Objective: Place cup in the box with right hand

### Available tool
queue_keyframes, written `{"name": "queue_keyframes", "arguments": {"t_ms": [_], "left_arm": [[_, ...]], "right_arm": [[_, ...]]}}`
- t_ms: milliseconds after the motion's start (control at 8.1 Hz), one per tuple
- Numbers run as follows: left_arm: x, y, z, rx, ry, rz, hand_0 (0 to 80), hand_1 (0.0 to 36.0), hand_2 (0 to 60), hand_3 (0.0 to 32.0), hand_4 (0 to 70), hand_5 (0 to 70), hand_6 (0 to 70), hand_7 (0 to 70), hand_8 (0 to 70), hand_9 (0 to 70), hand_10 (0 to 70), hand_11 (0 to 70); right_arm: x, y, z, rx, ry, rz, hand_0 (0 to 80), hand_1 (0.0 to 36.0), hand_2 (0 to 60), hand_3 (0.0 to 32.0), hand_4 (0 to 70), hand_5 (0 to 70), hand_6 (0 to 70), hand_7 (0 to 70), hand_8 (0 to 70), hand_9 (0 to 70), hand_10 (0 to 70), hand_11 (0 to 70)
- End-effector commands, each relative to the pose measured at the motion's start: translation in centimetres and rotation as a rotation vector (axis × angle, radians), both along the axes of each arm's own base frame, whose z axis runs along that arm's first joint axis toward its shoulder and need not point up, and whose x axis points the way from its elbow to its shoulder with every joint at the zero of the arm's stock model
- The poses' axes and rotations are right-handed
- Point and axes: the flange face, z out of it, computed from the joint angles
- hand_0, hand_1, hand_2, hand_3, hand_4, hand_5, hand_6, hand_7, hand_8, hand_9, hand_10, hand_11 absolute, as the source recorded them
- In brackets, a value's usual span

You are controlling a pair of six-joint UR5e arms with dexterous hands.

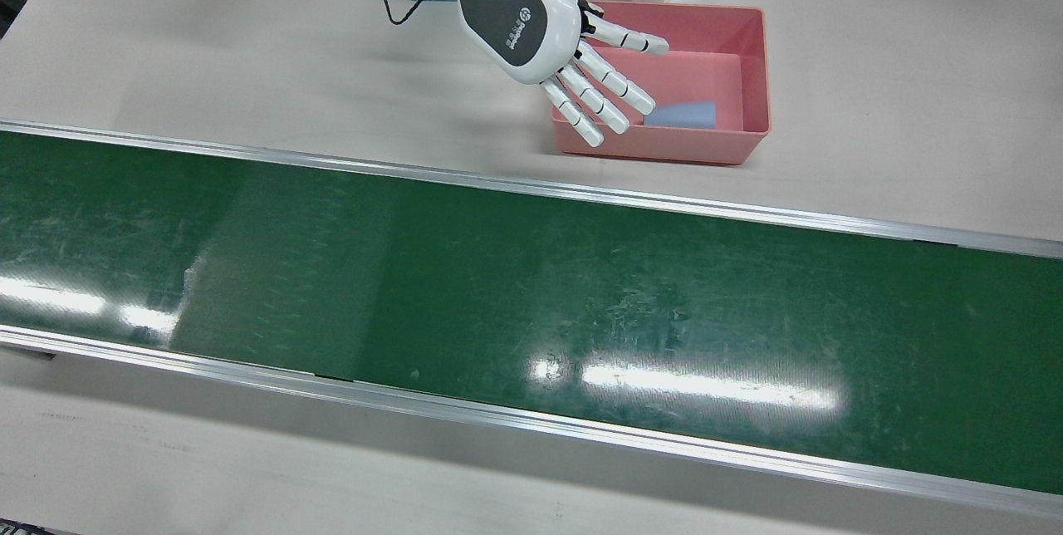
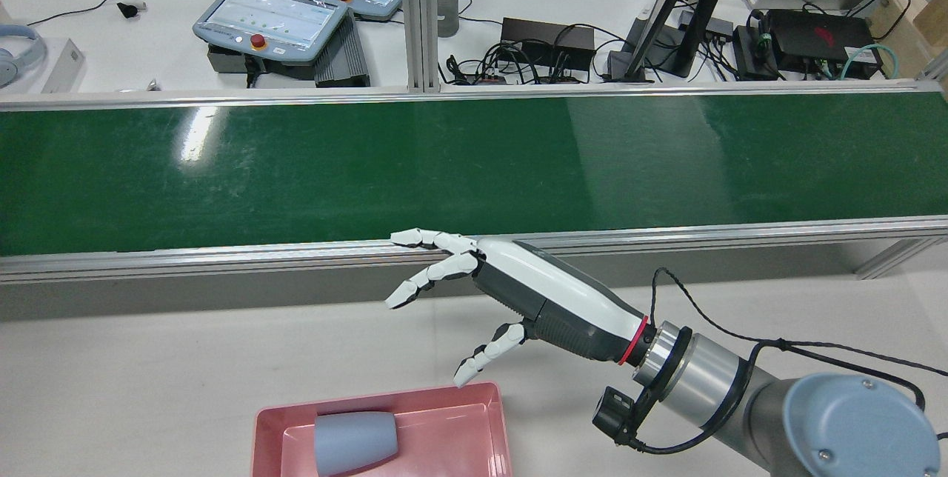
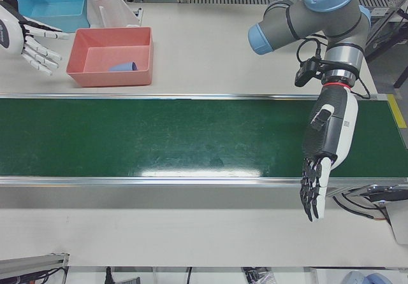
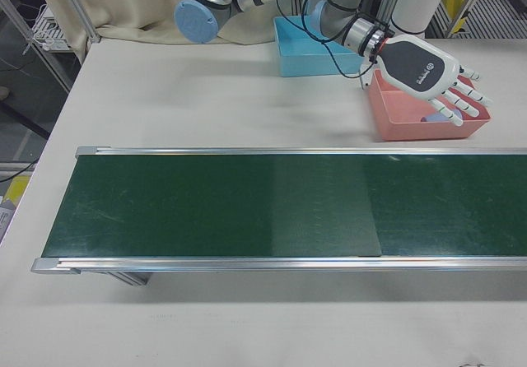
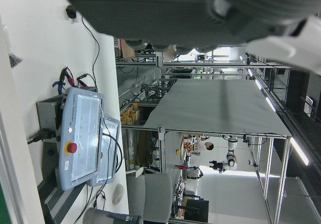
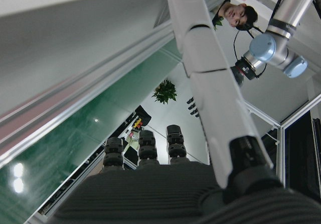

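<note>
A grey-blue cup (image 1: 681, 114) lies on its side inside the pink box (image 1: 664, 149), near the wall that faces the belt. My right hand (image 1: 531, 20) hovers open just beside and above the box's edge, fingers spread toward the cup and touching nothing. From behind, the right hand (image 2: 533, 292) floats above the box (image 2: 415, 393), clear of the cup (image 2: 355, 441). My left hand (image 3: 325, 150) hangs open over the belt's far end with its fingers reaching out nearly level, holding nothing.
A green conveyor belt (image 1: 531, 311) with metal rails runs across the table. A blue box (image 3: 51, 4) stands behind the pink one. Teach pendants (image 2: 270, 18), cables and a monitor stand sit beyond the belt.
</note>
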Motion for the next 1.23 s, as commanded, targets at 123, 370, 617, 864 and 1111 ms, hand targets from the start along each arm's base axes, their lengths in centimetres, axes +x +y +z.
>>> {"name": "queue_keyframes", "arguments": {"t_ms": [123,370,617,864,1111], "left_arm": [[0.0,0.0,0.0,0.000,0.000,0.000,0.0,0.0,0.0,0.0,0.0,0.0,0.0,0.0,0.0,0.0,0.0,0.0],[0.0,0.0,0.0,0.000,0.000,0.000,0.0,0.0,0.0,0.0,0.0,0.0,0.0,0.0,0.0,0.0,0.0,0.0],[0.0,0.0,0.0,0.000,0.000,0.000,0.0,0.0,0.0,0.0,0.0,0.0,0.0,0.0,0.0,0.0,0.0,0.0],[0.0,0.0,0.0,0.000,0.000,0.000,0.0,0.0,0.0,0.0,0.0,0.0,0.0,0.0,0.0,0.0,0.0,0.0],[0.0,0.0,0.0,0.000,0.000,0.000,0.0,0.0,0.0,0.0,0.0,0.0,0.0,0.0,0.0,0.0,0.0,0.0]], "right_arm": [[12.5,-8.8,4.1,-0.248,-0.238,0.120,76.2,17.8,0.0,0.0,22.1,10.1,14.3,50.6,19.6,35.3,12.0,19.8],[20.4,-11.8,10.2,-0.358,-0.225,0.261,70.5,20.6,0.0,0.0,17.8,11.3,16.8,58.7,26.7,45.2,17.3,27.4],[25.4,-15.3,14.4,-0.440,-0.223,0.396,72.0,18.7,0.0,0.0,19.5,11.1,15.6,52.3,25.7,43.2,17.0,27.1],[26.7,-18.0,19.4,-0.550,-0.225,0.452,76.0,20.9,0.6,0.0,14.9,9.6,7.5,18.3,9.2,16.1,6.9,12.8],[26.5,-18.2,19.9,-0.562,-0.231,0.450,80.0,18.7,0.0,0.0,12.0,8.2,3.6,3.5,0.7,2.7,0.0,2.8]]}}
